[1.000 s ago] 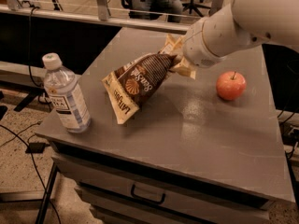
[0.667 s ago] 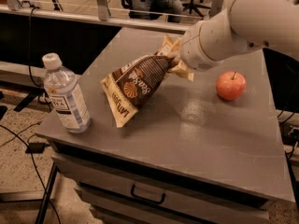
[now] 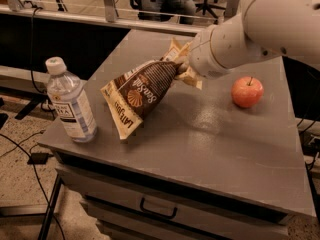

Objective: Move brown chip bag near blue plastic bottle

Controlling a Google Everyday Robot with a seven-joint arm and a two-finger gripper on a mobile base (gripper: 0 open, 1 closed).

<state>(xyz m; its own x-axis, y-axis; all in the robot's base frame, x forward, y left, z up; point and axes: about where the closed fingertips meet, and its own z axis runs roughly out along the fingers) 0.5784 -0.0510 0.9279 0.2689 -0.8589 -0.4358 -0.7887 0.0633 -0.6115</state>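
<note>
The tool [image 3: 186, 66] sits above the middle of the desk [image 3: 210, 134], at the end of a thick white arm [image 3: 260, 24] that reaches in from the upper right. It is clenched on the upper end of the bag [image 3: 142, 91], where the cream-yellow edge bunches up against it (most of the tool is hidden behind the arm's rounded wrist).

The bag hangs on a slant from that hold, down and to the left. Its raised end is at the tool and its lower cream-yellow end touches the desk near the front left. Its dark-brown face shows white script and an orange shell logo.

Just left of the bag's lower end stands the bottle [image 3: 71, 104], upright at the desk's front left corner, near the bag but with a narrow gap between them. It has a white cap and a white label.

To the right of the tool, well apart from the bag, a red apple [image 3: 247, 91] rests on the desk. A drawer handle [image 3: 158, 209] shows on the desk's front, below the top.
</note>
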